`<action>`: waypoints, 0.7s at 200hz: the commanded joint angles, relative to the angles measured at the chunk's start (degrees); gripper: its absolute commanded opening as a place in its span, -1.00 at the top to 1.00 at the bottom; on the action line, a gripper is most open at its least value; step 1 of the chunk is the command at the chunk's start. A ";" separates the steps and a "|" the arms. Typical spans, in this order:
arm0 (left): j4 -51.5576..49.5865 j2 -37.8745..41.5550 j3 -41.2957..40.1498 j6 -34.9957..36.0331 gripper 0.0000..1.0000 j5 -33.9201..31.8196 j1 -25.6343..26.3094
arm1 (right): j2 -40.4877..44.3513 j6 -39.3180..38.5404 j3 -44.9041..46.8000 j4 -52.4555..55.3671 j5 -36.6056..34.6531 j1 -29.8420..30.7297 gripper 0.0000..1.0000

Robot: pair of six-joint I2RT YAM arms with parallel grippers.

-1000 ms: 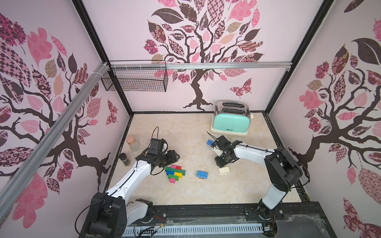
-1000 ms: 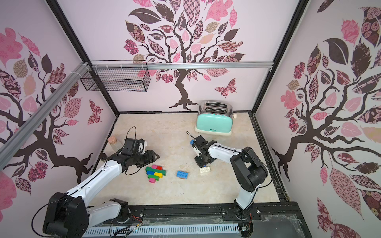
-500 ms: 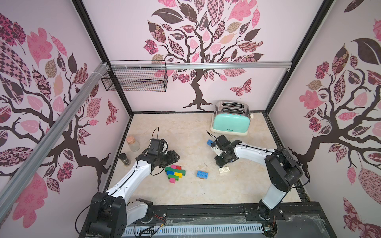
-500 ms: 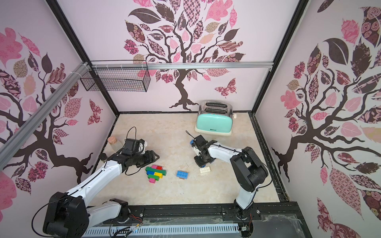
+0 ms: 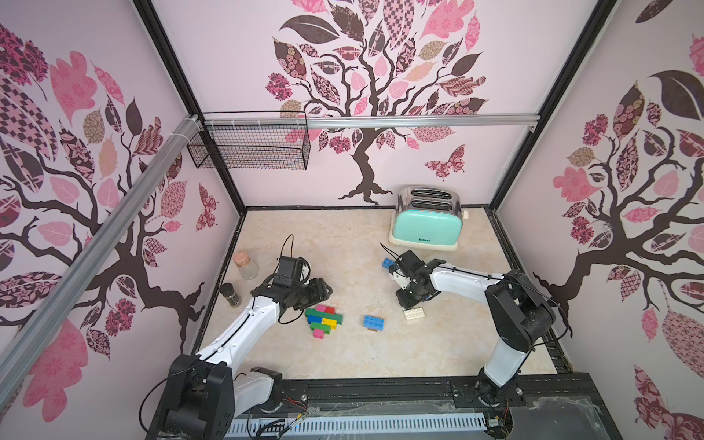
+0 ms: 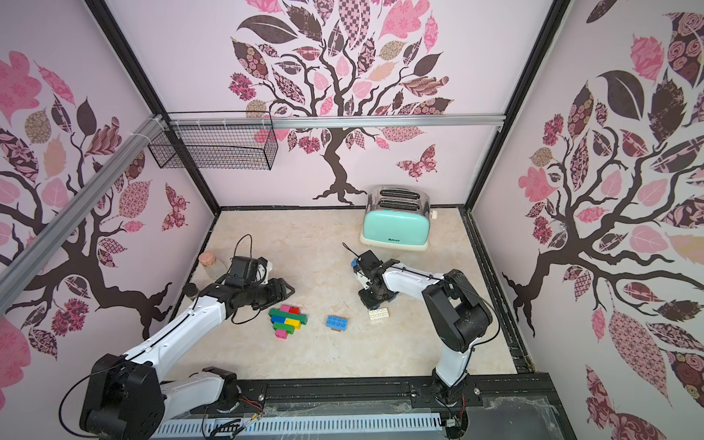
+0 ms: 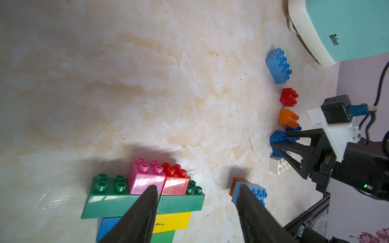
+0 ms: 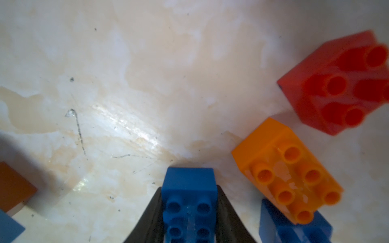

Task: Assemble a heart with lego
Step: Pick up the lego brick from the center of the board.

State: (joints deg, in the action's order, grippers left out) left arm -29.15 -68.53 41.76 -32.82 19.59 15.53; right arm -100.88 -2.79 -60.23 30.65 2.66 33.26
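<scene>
**Right tool point(image 8: 189, 190) pinched on blue brick point(image 8: 188, 178)**

Jaws narrow, gripping the brick's flat side walls, right of centre on the bench point(image 5: 343, 244), beside orange brick point(image 8: 288, 168). Likely rigid, light, slick plastic, so side-wall grip suits. Left tool point(image 7: 196, 187) half-open, empty, above part-built heart point(image 5: 324, 320), left of centre.

Dk-blue brick point(image 8: 189, 185), org. brick point(image 8: 290, 174), mint toaster point(image 5: 426, 228)

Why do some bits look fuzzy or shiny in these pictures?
Right wrist view: the red square brick is blurred, the orange brick sharper, glare streaks the marble tabletop. Left wrist view: white glare on the pink brick. Both top views: black frame posts splay outward, likely wide-angle lens.
</scene>
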 commanded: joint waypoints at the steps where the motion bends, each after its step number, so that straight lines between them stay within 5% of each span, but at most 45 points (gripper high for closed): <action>1: 0.17 -0.37 -0.69 0.69 -0.27 0.16 0.22 | 0.79 -0.86 -2.42 0.77 -0.72 0.38 0.33; 140: 2.62 7.15 -8.62 -7.10 -0.26 9.14 4.40 | 12.01 -19.43 -0.91 3.84 4.32 15.71 0.45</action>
State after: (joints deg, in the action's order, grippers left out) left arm -28.32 -63.72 34.30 -37.93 27.79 19.81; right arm -88.42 -18.52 -60.29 29.95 6.02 46.44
